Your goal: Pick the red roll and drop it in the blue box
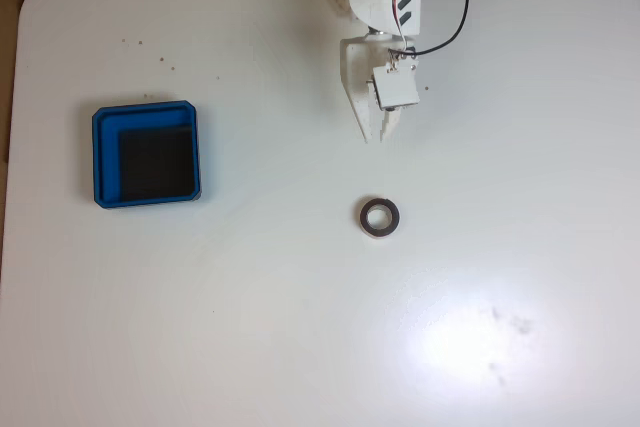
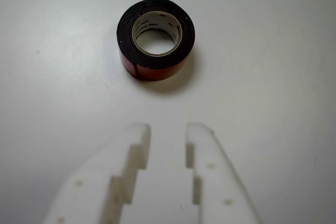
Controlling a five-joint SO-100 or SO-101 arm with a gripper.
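Your gripper [image 2: 167, 132] is slightly open and empty — the red roll [image 2: 156, 39] lies at twelve o'clock in the wrist view, the blue box [image 1: 146, 154] well apart.

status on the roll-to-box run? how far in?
Early. Done: nothing placed; the blue box holds nothing. In hand: the gripper, jaws slightly apart and empty, is lined up short of the red roll, which lies flat on the table. Left: close in, grasp, carry to the box, drop.

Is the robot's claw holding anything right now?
No, nothing. The gripper has its fingers apart and empty, and the red roll lies untouched on the table.
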